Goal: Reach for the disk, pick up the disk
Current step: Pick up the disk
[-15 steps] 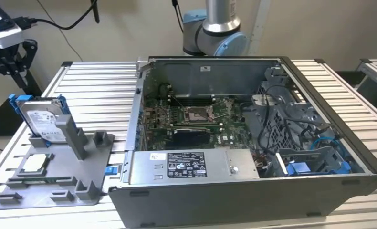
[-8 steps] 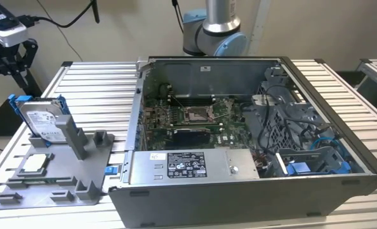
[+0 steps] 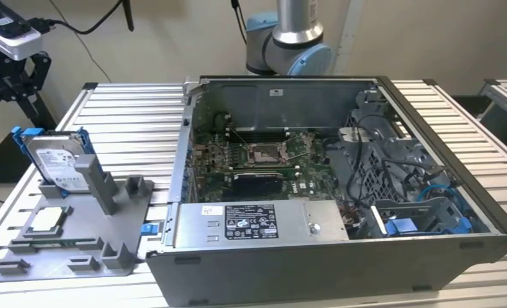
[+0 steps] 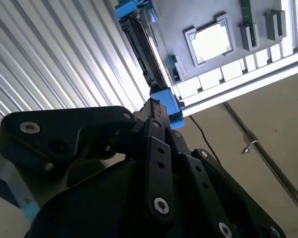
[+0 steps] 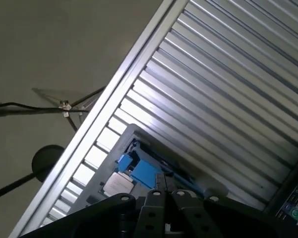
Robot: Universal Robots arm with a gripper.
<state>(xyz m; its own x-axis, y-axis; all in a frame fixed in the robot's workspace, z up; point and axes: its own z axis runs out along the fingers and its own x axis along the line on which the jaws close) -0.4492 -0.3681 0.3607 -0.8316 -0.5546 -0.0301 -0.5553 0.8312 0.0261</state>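
Disk stands on edge in grey holder, slot keeping upper edge exposed for grasp. Gripper hangs above, apart from disk; it is closed.

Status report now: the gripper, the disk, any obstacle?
Gripper apart from the disk, pointed toward it. Disk upright in grey holder, at the exterior view's left of the computer case. No obstacle seen between.

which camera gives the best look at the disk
The exterior view: the disk stands upright in the grey holder, its labelled face and blue frame in plain sight. The second wrist view shows it edge-on; the first wrist view shows part of its blue frame.
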